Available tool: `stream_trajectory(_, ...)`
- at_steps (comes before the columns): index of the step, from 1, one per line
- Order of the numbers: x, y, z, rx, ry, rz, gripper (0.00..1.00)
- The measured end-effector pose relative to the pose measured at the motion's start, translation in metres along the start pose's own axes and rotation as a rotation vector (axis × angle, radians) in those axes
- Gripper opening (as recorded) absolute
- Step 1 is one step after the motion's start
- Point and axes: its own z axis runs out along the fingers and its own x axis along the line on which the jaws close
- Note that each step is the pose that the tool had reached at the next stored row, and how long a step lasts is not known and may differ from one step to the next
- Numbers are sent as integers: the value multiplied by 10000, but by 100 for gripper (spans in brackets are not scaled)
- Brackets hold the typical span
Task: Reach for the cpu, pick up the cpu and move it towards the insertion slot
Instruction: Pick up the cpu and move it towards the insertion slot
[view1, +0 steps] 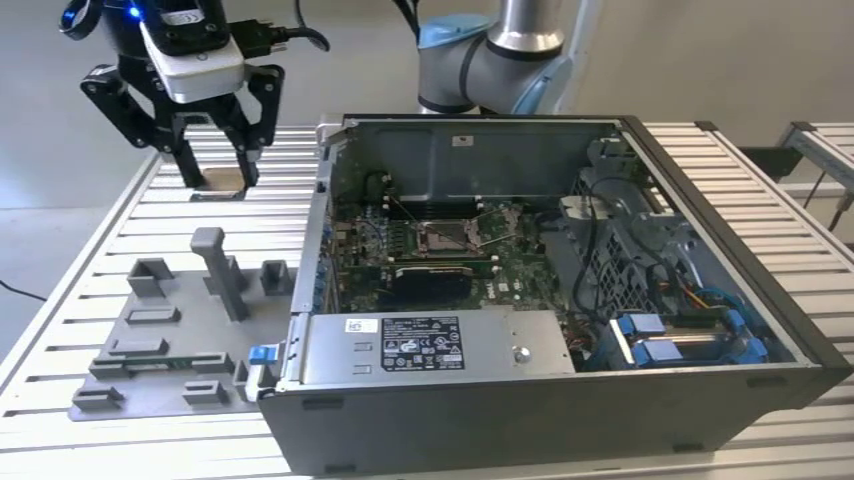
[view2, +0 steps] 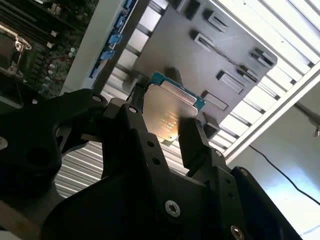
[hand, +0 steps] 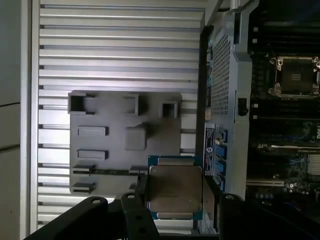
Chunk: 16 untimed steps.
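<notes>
Silver-grey cpu (hand: 175, 192) sits clamped in the gripper (view1: 218, 176). The insertion slot (view1: 445, 237) lies well apart, toward the exterior view's right, apparently lower.

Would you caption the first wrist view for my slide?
Hand holding the cpu, with grey fixture and insertion slot beyond.

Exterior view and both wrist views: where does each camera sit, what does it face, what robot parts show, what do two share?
Exterior view: off the arm, facing the computer case; arm and gripper show.
First wrist view: on the wrist, facing the grey fixture; fingers show.
Second wrist view: likewise, slanted.
Both wrist views share the gripped cpu.
</notes>
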Motion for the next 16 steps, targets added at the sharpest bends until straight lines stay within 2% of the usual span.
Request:
stream_trajectory(10,-381,-4,0,0,1,-8,0)
stream_trajectory(16,-522,-6,0,0,1,-15,0)
